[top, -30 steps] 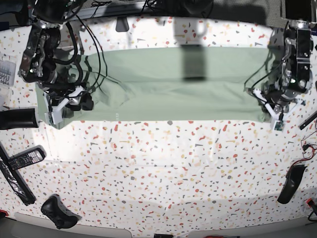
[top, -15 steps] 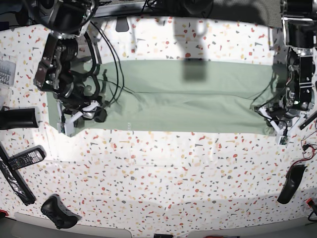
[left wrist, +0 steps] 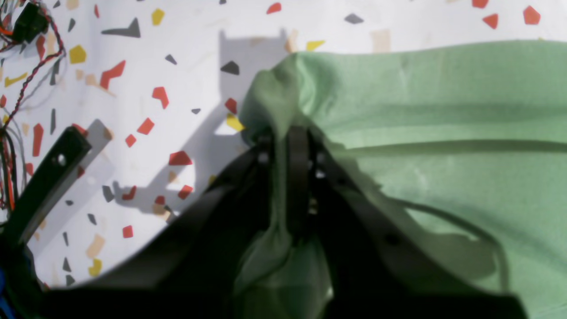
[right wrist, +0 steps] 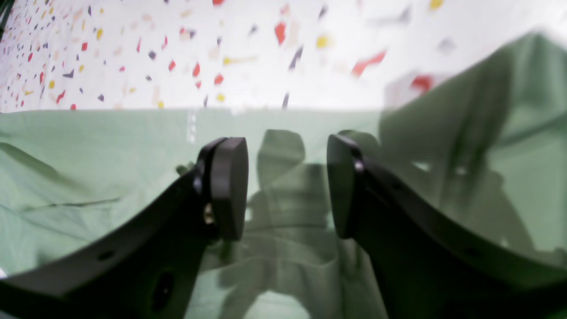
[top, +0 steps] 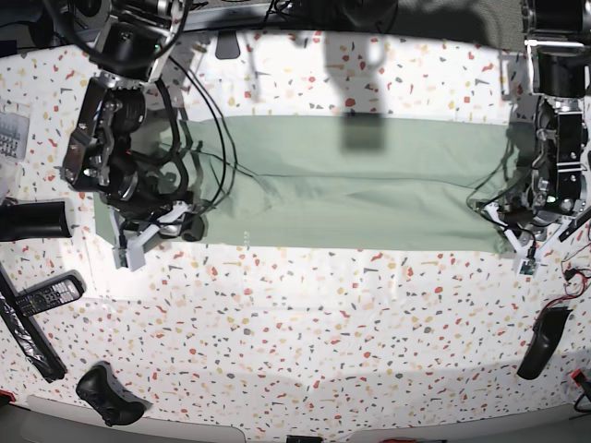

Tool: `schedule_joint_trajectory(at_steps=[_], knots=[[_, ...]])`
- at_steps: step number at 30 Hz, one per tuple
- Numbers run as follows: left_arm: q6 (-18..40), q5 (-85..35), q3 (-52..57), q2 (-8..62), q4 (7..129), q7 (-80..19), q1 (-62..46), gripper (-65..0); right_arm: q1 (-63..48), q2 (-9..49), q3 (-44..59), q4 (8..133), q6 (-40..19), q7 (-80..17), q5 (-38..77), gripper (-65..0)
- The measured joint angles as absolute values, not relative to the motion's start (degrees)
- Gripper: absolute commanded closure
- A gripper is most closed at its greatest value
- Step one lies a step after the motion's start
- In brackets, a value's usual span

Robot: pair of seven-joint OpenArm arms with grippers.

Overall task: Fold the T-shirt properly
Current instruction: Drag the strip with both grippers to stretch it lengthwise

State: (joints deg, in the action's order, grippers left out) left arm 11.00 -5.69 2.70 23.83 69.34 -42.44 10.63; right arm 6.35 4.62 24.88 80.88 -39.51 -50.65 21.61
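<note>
Folding stage: an early one is judged; the T-shirt (top: 360,185) is laid as a long, wide band across the speckled table (top: 305,332), so a lengthwise fold appears to be made already.
Work left: the crosswise folds are judged still to be made, since the band is as wide as the space between the two arms; the near edge is seen straight, while creases are seen towards the right gripper's end.
Left gripper (left wrist: 283,146): the jaws are seen pressed together on a pinched corner of the T-shirt (left wrist: 443,110), with cloth bunched above the tips and drawn down between them.
Cloth by the left gripper: the rest of the T-shirt is spread away to one side of the jaws; bare table is seen on the other side.
Right gripper (right wrist: 288,186): the jaws are held apart with nothing between the pads (right wrist: 230,186); only flat cloth and their shadow are seen beneath.
Cloth by the right gripper: the T-shirt (right wrist: 88,177) lies under and ahead of the open jaws; contact cannot be told.
Arm poses: in the base view, both arms are reached down from the far side, one at each end of the band, wrists bent toward the near edge.
</note>
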Motion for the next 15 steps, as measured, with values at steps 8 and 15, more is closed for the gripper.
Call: schedule_joint_trajectory(at_steps=[8,15], knots=[[10.70,-5.52,2.74,24.12,69.36,-42.81,10.70,-27.1,6.37,4.97,24.88,83.44,-39.48,-51.72,21.89,-28.7],[10.83,-5.69,2.68,24.95,70.52,-43.64,11.75,-27.1,6.37,5.21,24.95,88.09,-39.51,-51.27,23.53,-28.6]])
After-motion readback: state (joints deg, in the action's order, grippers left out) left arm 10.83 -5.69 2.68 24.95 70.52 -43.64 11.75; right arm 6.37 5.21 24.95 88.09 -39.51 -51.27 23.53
